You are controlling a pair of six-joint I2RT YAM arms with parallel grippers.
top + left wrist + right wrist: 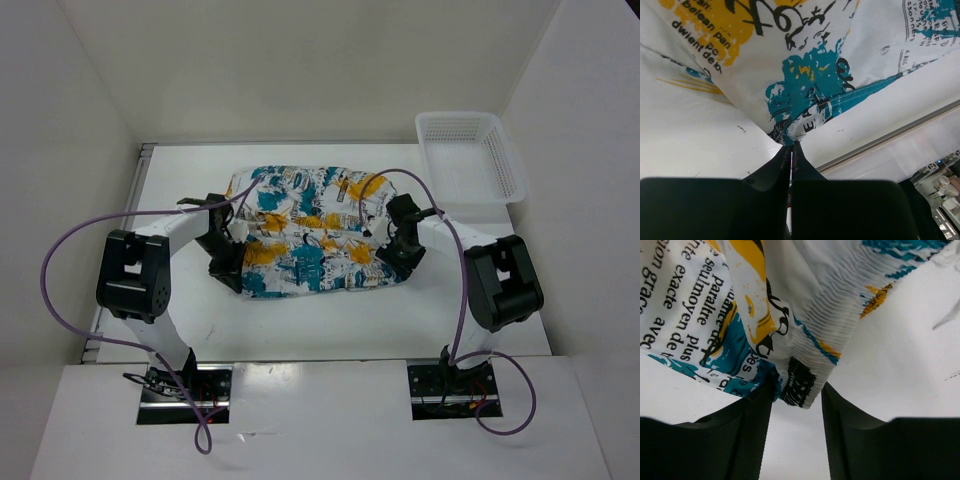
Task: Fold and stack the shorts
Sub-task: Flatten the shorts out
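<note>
The shorts [305, 230] lie spread in the middle of the white table [330, 325], white cloth printed in teal, yellow-orange and black. My left gripper [228, 268] sits at their near left corner. In the left wrist view its jaws are pressed together on a pinched corner of the shorts [805, 120], and the gripper [791, 145] is shut. My right gripper [395, 260] is at the near right corner. There the ribbed waistband corner of the shorts [800, 380] hangs between the spread fingers of the gripper [797, 392], which is open, with a gap on the right side.
A white plastic lattice basket [470, 155] stands at the back right corner of the table. White walls close in the left, back and right sides. The table's edge strip [890, 137] runs close by the left gripper.
</note>
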